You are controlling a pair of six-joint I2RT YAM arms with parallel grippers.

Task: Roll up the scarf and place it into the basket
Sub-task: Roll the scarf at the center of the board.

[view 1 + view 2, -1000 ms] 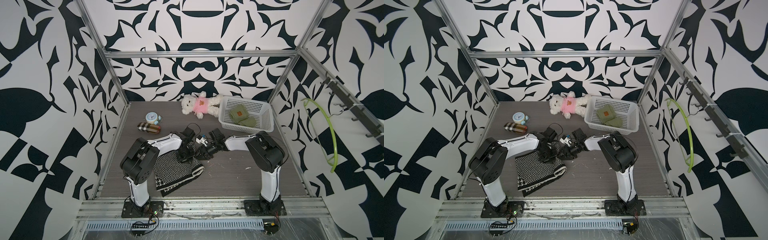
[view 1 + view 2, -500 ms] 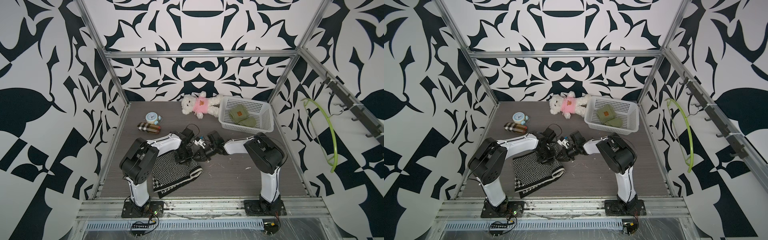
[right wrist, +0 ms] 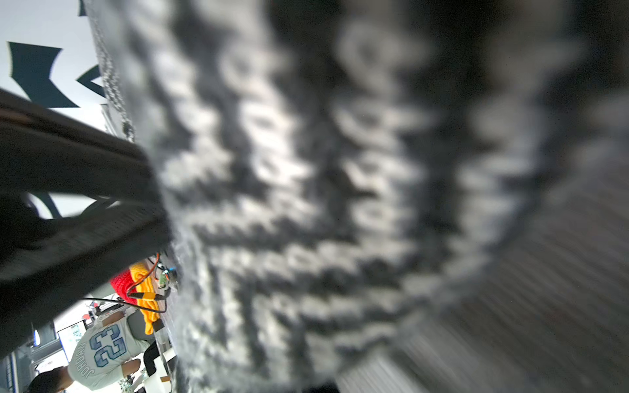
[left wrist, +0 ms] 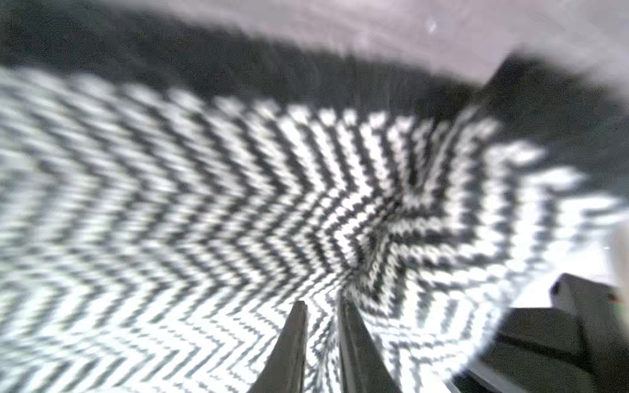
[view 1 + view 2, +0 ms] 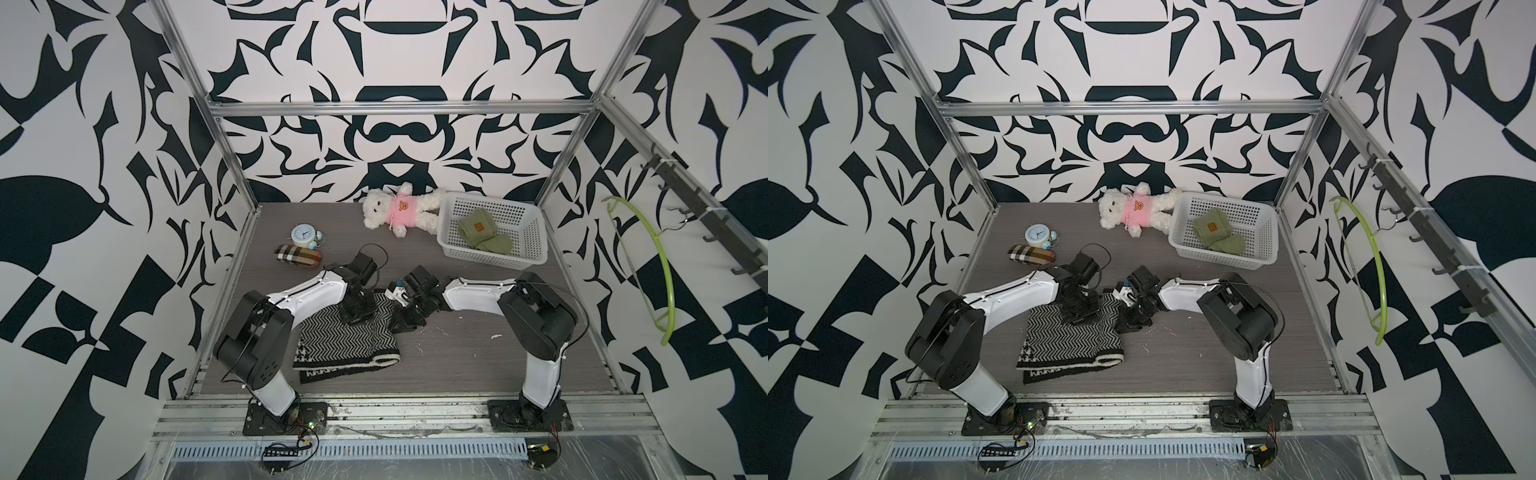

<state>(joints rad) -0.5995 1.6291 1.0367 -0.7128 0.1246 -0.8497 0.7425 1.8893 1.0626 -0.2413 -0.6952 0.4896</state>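
**Scarf.** The black-and-white zigzag scarf (image 5: 345,345) lies on the grey table (image 5: 457,357) at the front, left of centre. It is partly folded, with a thick doubled edge along its near side. It is not in the basket.

**Left gripper.** The left gripper (image 5: 356,318) sits on the far edge of the scarf. In the left wrist view its tips (image 4: 321,308) stand almost together, with a ridge of scarf between them and the cloth puckering away from that spot. State: part open on the scarf.

**Right gripper.** The right gripper (image 5: 401,326) sits low at the far right corner of the scarf, just beside the left gripper. In the right wrist view the scarf (image 3: 306,204) fills the frame, blurred, against two dark fingers (image 3: 75,170). State: closed. Whether cloth is caught between the jaws cannot be told.

**Basket.** The white basket (image 5: 494,257) stands at the far right of the table, well apart from the scarf and both grippers. It holds olive-green knitwear (image 5: 482,230). A teddy bear (image 5: 395,208) lies just beside its left end.
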